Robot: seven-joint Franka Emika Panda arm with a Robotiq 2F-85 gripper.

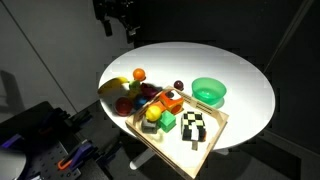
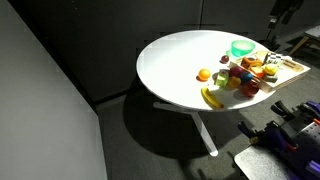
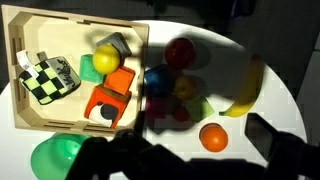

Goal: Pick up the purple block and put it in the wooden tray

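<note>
The purple block (image 3: 160, 108) lies in shadow within a pile of toy fruit on the white table, just right of the wooden tray (image 3: 30, 118). In an exterior view it is a small magenta spot (image 1: 143, 101) beside the tray (image 1: 215, 135). The tray holds a checkered piece (image 3: 48, 78), a yellow ball, an orange block and a grey block. A green cube (image 3: 198, 108) sits next to the purple block. My gripper (image 3: 180, 145) hangs high above the table (image 1: 120, 18), open and empty, with its dark fingers at the bottom of the wrist view.
A green bowl (image 1: 209, 92) stands beside the tray. A banana (image 3: 245, 90), an orange (image 3: 213, 137), a red ball (image 3: 180, 52) and a blue ball (image 3: 158, 80) crowd around the purple block. The round table (image 2: 170, 60) has dark floor around it.
</note>
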